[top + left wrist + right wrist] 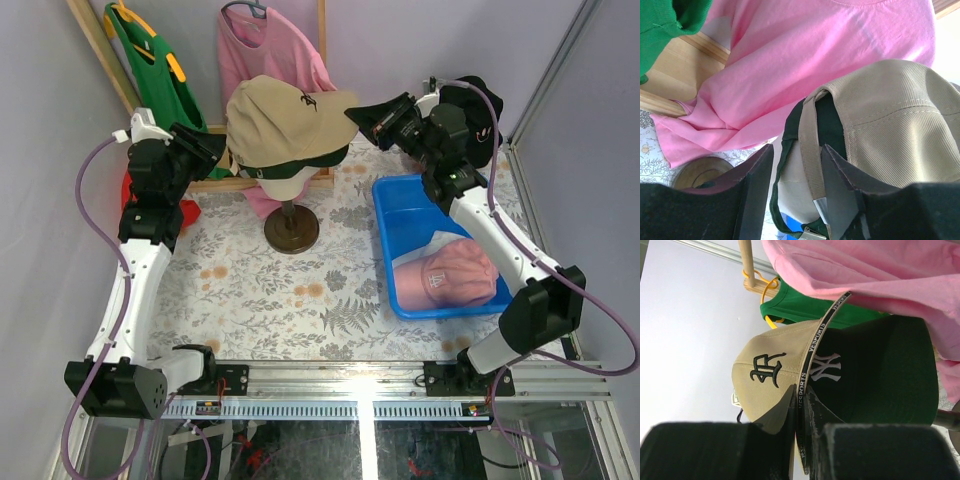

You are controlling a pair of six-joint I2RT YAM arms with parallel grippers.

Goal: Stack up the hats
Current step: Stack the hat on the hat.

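Note:
A tan baseball cap (275,115) sits on top of a dark green cap (300,160) on the cream mannequin head (285,185). My right gripper (362,115) is shut on the tan cap's brim; in the right wrist view (805,410) the brim edge is pinched between the fingers, beside the green cap (875,375). My left gripper (222,152) is open at the caps' back; in the left wrist view (797,165) the tan strap (812,150) hangs between the fingers, close to the right one. A pink cap (447,275) lies in the blue bin (385,215).
A pink T-shirt (270,50) and a green T-shirt (150,60) hang on the wooden rack behind the head. The head's round stand base (292,228) is mid-table. A black hat (478,105) lies behind my right arm. White fabric (438,240) shows under the pink cap.

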